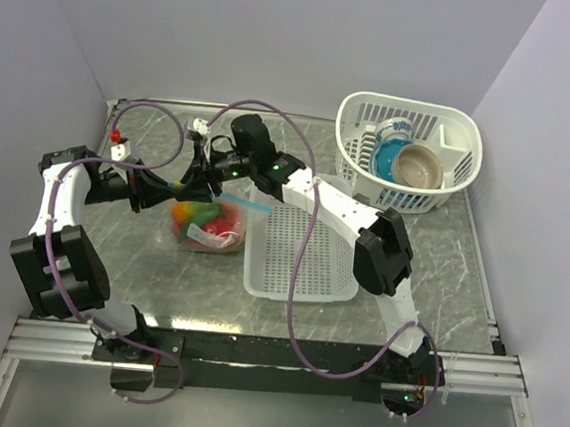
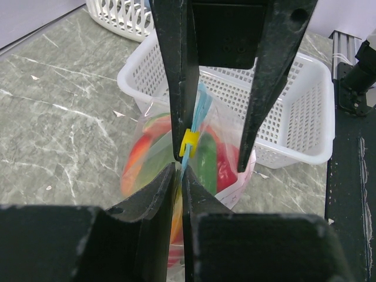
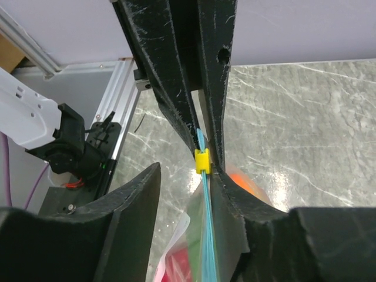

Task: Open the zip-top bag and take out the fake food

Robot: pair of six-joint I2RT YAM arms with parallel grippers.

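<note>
Wrist cams: left gripper [image 2: 180, 169] pinching zip-top bag [image 2: 214, 161] (top cam: unclear).

zip-top bag [image 3: 208, 235]: cut off by the lower edge in the right wrist view; from above, its zip strip sticks out to the right past the meeting fingers.
bag mouth: sealed or parted, cannot tell.
fake food [image 2: 208, 161]: smeared by the plastic; red, green and orange pieces overlap, so count and kinds are unclear; lower pieces hidden behind the left gripper [image 2: 179, 169].
round basket [image 2: 120, 17]: at the far right of the table, cut by the top edge in the left wrist view.
blue bowl [image 1: 388, 153]: partly covered by the tan bowl [image 1: 419, 165].
red item [image 1: 117, 136]: far left, too small to name.
</note>
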